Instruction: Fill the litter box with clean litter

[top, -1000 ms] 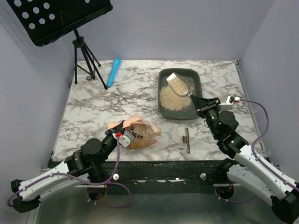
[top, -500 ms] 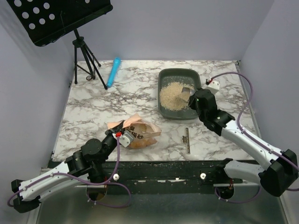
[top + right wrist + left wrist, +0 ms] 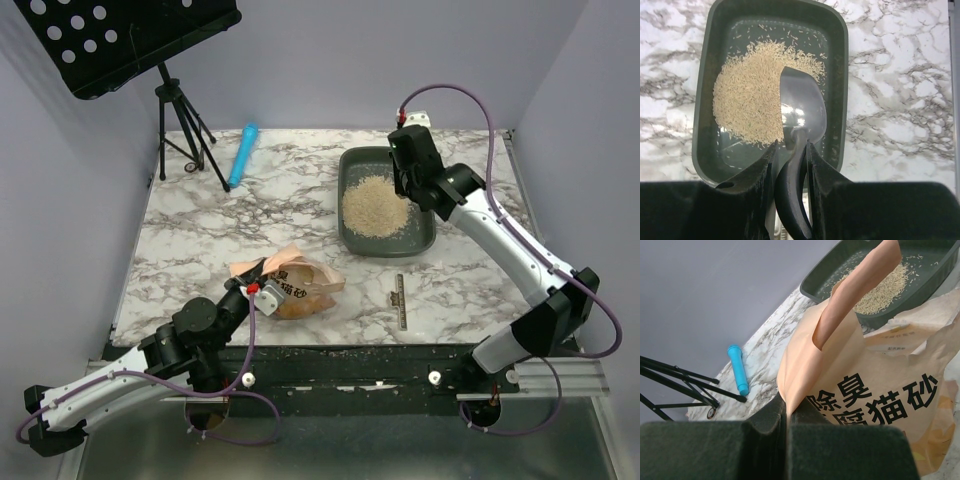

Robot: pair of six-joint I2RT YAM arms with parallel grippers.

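1. At the back of the table (image 3: 200, 230), just right of centre, the litter box (image 3: 362, 160) lies flat. The clean litter (image 3: 372, 205) sits in a loose pile over its middle, and the corners and far end show bare floor
2. Over the box hangs the right gripper (image 3: 791, 150), its jaws drawn in around the handle of a grey scoop (image 3: 802, 107). The scoop's bowl looks empty and sits at the pile's right edge
3. Near the front edge, well apart from the box, the left gripper (image 3: 786, 412) is pinched tight on a flap of the orange bag (image 3: 880, 400)
4. By my reading, the step in hand is the end of one pour: the scoop is tipped out and the box is only partly filled
5. The next move likely calls for carrying the scoop back to the bag's mouth and entering at a shallow angle while the left gripper holds the flap up. It should then lift level, so that no granules spill on the marble
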